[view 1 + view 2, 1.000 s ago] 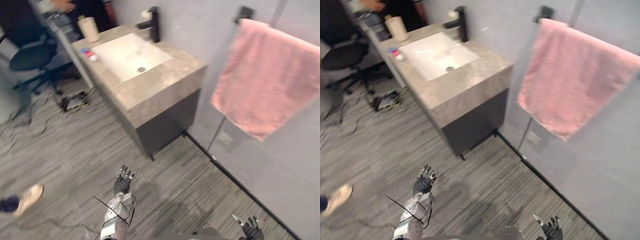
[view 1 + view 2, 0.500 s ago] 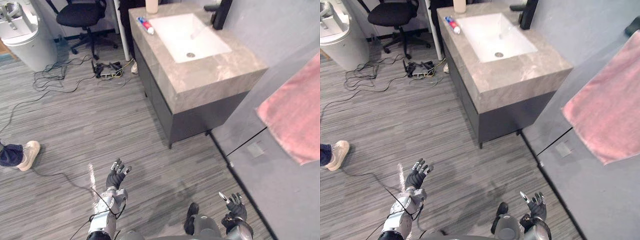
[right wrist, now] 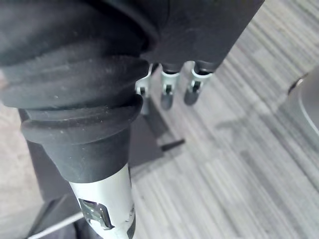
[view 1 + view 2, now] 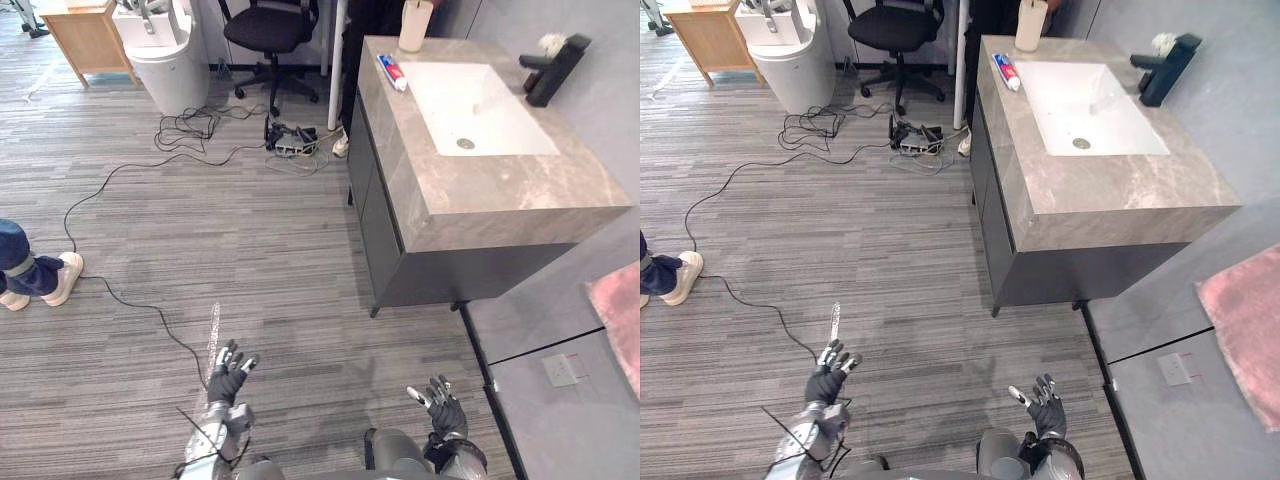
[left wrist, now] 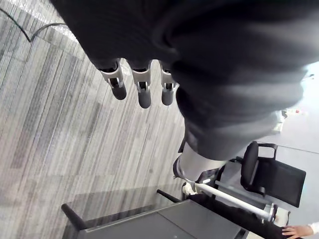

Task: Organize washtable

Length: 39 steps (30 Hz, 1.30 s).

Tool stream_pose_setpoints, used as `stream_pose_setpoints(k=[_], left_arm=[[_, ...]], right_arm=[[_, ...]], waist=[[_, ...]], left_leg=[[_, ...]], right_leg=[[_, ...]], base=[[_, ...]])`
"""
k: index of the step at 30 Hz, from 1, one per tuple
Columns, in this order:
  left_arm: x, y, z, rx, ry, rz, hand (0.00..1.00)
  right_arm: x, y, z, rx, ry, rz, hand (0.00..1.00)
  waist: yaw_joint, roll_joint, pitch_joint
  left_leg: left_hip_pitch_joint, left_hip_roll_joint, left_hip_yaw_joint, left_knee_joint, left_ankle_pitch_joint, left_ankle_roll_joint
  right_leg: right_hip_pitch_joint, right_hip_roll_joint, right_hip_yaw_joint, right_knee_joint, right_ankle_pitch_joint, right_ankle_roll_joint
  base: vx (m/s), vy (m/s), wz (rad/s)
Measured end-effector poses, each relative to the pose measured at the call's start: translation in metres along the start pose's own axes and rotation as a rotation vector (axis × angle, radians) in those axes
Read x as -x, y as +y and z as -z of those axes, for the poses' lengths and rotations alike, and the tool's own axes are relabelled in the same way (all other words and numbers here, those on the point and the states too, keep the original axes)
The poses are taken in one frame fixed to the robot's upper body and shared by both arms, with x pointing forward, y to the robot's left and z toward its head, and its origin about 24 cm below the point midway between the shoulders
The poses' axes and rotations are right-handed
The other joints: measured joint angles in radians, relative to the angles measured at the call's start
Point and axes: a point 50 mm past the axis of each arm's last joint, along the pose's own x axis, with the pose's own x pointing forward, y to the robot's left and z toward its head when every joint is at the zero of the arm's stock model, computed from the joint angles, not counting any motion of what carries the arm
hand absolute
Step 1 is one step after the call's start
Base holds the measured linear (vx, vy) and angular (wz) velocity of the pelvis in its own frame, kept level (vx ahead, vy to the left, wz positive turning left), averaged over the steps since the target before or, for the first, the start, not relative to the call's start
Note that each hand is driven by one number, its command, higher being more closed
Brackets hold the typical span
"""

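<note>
The washtable [image 4: 500,190] stands at the upper right, with a grey stone top over a dark cabinet. A white sink [image 4: 480,100] is set into it and a black faucet [image 4: 555,70] rises on its far side. A cream cup [image 4: 414,25] stands at one end of the top, and a toothpaste tube [image 4: 392,72] lies beside the sink. My left hand [image 4: 228,375] and right hand [image 4: 440,405] hang low over the floor, well short of the table. Both are open with straight fingers [image 5: 142,92] and hold nothing.
A pink towel [image 4: 1245,330] hangs at the right edge against the grey wall. A black office chair [image 4: 265,25], a white bin [image 4: 160,50] and a wooden cabinet [image 4: 85,35] line the back. Cables and a power strip [image 4: 290,145] lie on the floor. A person's shoe [image 4: 55,280] shows at the left.
The camera has swung, so the washtable now sits at the upper right and the towel has slid to the right edge. Both hands stay low and open.
</note>
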Motion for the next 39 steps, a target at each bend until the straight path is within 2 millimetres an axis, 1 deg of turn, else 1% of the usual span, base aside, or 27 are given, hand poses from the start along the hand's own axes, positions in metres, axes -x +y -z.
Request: stream_pose_setpoints(k=[2,4,7,10,12,14,15,16,18,19,20,21,23,24,25,27,28,30,31,32,33,34,35,36,37,38,39], left_arm=[[0.000,-0.002,0.001,0.013,-0.001,-0.009,0.00],[0.000,-0.002,0.001,0.014,-0.001,-0.013,0.00],[0.000,0.000,0.001,0.010,0.001,-0.015,0.00],[0.004,0.010,0.005,0.033,0.016,-0.061,0.00],[0.009,0.026,0.006,0.059,0.018,-0.127,0.00],[0.009,0.032,0.007,0.071,0.021,-0.163,0.00],[0.010,0.031,0.009,0.082,0.023,-0.174,0.00],[0.010,0.031,0.009,0.089,0.021,-0.178,0.00],[0.010,0.031,0.008,0.084,0.018,-0.184,0.00],[0.012,0.033,0.009,0.080,0.018,-0.193,0.00],[0.016,0.037,0.012,0.077,0.029,-0.216,0.00],[0.020,0.040,0.016,0.079,0.045,-0.232,0.00],[0.020,0.044,0.013,0.066,0.037,-0.240,0.00],[0.019,0.045,0.012,0.062,0.033,-0.238,0.00],[0.018,0.044,0.011,0.062,0.032,-0.234,0.00],[0.013,0.035,0.009,0.055,0.027,-0.197,0.00],[0.007,0.027,0.008,0.045,0.030,-0.168,0.00],[0.002,0.020,0.007,0.036,0.032,-0.145,0.00],[-0.001,0.014,0.006,0.028,0.027,-0.119,0.00],[-0.003,0.009,0.005,0.021,0.032,-0.096,0.00],[-0.005,-0.004,0.009,0.034,0.048,-0.062,0.00],[-0.005,-0.015,0.012,0.033,0.061,-0.026,0.00],[-0.005,-0.019,0.016,0.036,0.075,-0.012,0.00],[-0.004,-0.021,0.020,0.043,0.092,-0.007,0.00],[0.000,-0.019,0.027,0.056,0.125,-0.011,0.00],[0.002,-0.025,0.031,0.083,0.136,0.003,0.00],[0.002,-0.024,0.031,0.099,0.136,0.003,0.00]], right_arm=[[0.000,-0.002,0.002,0.066,0.015,-0.020,0.00],[-0.001,-0.003,0.002,0.085,0.018,-0.039,0.00],[-0.002,-0.005,0.003,0.128,0.031,-0.049,0.00],[-0.001,-0.002,0.013,0.144,0.074,-0.069,0.00],[-0.003,0.009,0.016,0.158,0.084,-0.110,0.00],[-0.004,0.015,0.014,0.152,0.074,-0.127,0.00],[-0.004,0.014,0.013,0.156,0.071,-0.126,0.00],[-0.004,0.014,0.013,0.155,0.069,-0.124,0.00],[-0.003,0.018,0.008,0.145,0.043,-0.133,0.00],[0.001,0.021,0.003,0.126,0.012,-0.138,0.00],[0.003,0.023,0.006,0.115,0.018,-0.139,0.00],[0.006,0.024,0.009,0.108,0.028,-0.138,0.00],[0.011,0.024,0.014,0.090,0.037,-0.130,0.00],[0.012,0.026,0.012,0.077,0.027,-0.127,0.00],[0.013,0.026,0.012,0.075,0.023,-0.126,0.00],[0.014,0.021,0.012,0.060,0.023,-0.101,0.00],[0.014,0.014,0.012,0.042,0.025,-0.068,0.00],[0.014,0.007,0.011,0.012,0.024,-0.035,0.00],[0.014,0.001,0.011,-0.014,0.021,-0.006,0.00],[0.015,-0.006,0.011,-0.036,0.025,0.024,0.00],[0.016,-0.012,0.011,-0.063,0.024,0.060,0.00],[0.015,-0.016,0.006,-0.088,0.004,0.081,0.00],[0.013,-0.015,0.005,-0.132,-0.001,0.077,0.00],[0.014,-0.014,0.004,-0.154,-0.008,0.081,0.00],[0.013,-0.015,-0.001,-0.188,-0.033,0.087,0.00],[0.013,-0.014,-0.010,-0.240,-0.073,0.087,0.00],[0.012,-0.014,-0.012,-0.265,-0.085,0.085,0.00]], waist=[[0.005,0.012,-0.011],[0.007,0.016,-0.035],[0.008,0.011,-0.051],[0.009,0.001,-0.056],[0.016,0.000,-0.055],[0.028,-0.006,-0.052],[0.035,0.003,-0.050],[0.040,0.010,-0.046],[0.045,-0.008,-0.012],[0.044,-0.025,0.012],[0.049,-0.044,0.028],[0.058,-0.045,0.029],[0.061,-0.043,0.028],[0.051,-0.041,0.029],[0.045,-0.039,0.030],[0.023,-0.035,0.032],[0.022,-0.038,0.032],[0.009,-0.041,0.030],[0.003,-0.044,0.027],[-0.005,-0.040,0.019],[-0.018,-0.001,0.010],[-0.024,0.020,0.002],[-0.047,0.022,0.004],[-0.057,0.022,0.004],[-0.058,0.027,0.006],[-0.041,0.049,0.007],[-0.039,0.052,0.003]], left_leg=[[0.045,0.017,0.007,-0.043,0.029,-0.013],[0.048,0.026,0.008,-0.058,0.029,-0.013],[0.047,0.030,0.008,-0.072,0.031,-0.016],[0.049,0.038,0.009,-0.053,0.041,-0.032],[0.016,0.054,0.008,0.040,0.041,-0.032],[-0.022,0.045,0.009,0.071,0.021,-0.024],[-0.023,0.046,0.018,0.071,0.008,0.002],[-0.021,0.043,0.020,0.067,-0.015,0.029],[0.006,0.022,0.029,0.065,-0.042,0.042],[0.039,-0.002,0.027,0.065,-0.099,0.057],[0.065,-0.021,0.016,0.079,-0.134,0.084],[0.080,-0.019,0.006,0.094,-0.157,0.088],[0.081,-0.009,-0.018,0.103,-0.169,0.097],[0.082,-0.007,-0.033,0.102,-0.174,0.100],[0.082,-0.007,-0.041,0.102,-0.179,0.100],[0.088,-0.008,-0.058,0.099,-0.197,0.101],[0.123,-0.026,-0.055,0.064,-0.207,0.096],[0.171,-0.047,-0.055,0.024,-0.222,0.088],[0.207,-0.064,-0.057,-0.009,-0.239,0.074],[0.233,-0.061,-0.077,-0.029,-0.254,0.062],[0.252,-0.038,-0.088,-0.056,-0.254,0.052],[0.252,-0.018,-0.094,-0.034,-0.226,0.019],[0.219,0.006,-0.114,0.104,-0.219,0.005],[0.197,0.020,-0.121,0.211,-0.205,-0.019],[0.125,0.045,-0.145,0.473,-0.139,-0.057],[0.051,0.073,-0.172,0.773,-0.100,-0.124],[0.018,0.077,-0.171,0.859,-0.094,-0.132]], right_leg=[[0.046,0.018,-0.003,-0.021,0.002,-0.003],[0.056,0.027,-0.010,-0.048,0.002,-0.003],[0.058,0.030,-0.022,-0.067,0.003,-0.003],[0.078,0.032,-0.027,-0.073,0.035,-0.007],[0.098,0.031,-0.026,-0.096,0.097,-0.008],[0.109,0.020,-0.027,-0.107,0.118,0.005],[0.107,0.021,-0.035,-0.096,0.118,0.006],[0.097,0.017,-0.045,-0.059,0.118,0.006],[0.042,-0.014,-0.055,0.119,0.118,0.006],[0.000,-0.041,-0.054,0.281,0.126,-0.007],[-0.064,-0.066,-0.021,0.435,0.166,-0.023],[-0.083,-0.059,-0.012,0.496,0.130,-0.029],[-0.141,-0.029,-0.034,0.508,0.022,-0.025],[-0.190,-0.008,-0.059,0.473,0.001,-0.019],[-0.209,0.002,-0.077,0.438,0.001,-0.017],[-0.227,0.020,-0.147,0.271,0.012,-0.003],[-0.213,0.021,-0.235,0.091,0.032,-0.004],[-0.204,0.018,-0.332,-0.039,0.073,-0.027],[-0.206,0.017,-0.384,-0.093,0.115,-0.048],[-0.200,0.018,-0.377,-0.077,0.209,-0.111],[-0.214,0.031,-0.397,-0.017,0.172,-0.138],[-0.239,0.039,-0.406,0.065,0.105,-0.180],[-0.211,0.038,-0.426,0.107,0.055,-0.196],[-0.180,0.046,-0.435,0.111,0.034,-0.200],[-0.102,0.078,-0.424,0.088,0.005,-0.203],[-0.021,0.128,-0.401,0.059,-0.001,-0.208],[0.008,0.140,-0.395,0.045,-0.006,-0.217]], base=[[0.15,-0.095,0.05],[0.12,-0.043,0.05],[0.11,-0.001,0.10],[0.06,0.031,0.12],[0.05,0.068,0.01],[0.01,0.076,0.04],[0.02,0.151,0.31],[0.02,0.187,0.55],[0.00,0.192,0.66],[-0.02,0.167,0.56],[-0.04,0.161,0.52],[-0.02,0.095,0.30],[0.07,0.082,0.39],[0.14,0.063,0.39],[0.18,0.039,0.37],[0.23,0.007,0.29],[0.29,-0.028,0.17],[0.36,-0.068,0.16],[0.47,-0.129,0.31],[0.49,-0.135,0.41],[0.63,-0.168,0.41],[0.69,-0.205,0.26],[0.72,-0.216,0.17],[0.64,-0.211,-0.07],[0.72,-0.155,-0.62],[0.67,-0.121,-0.87],[0.41,-0.043,-0.84]])
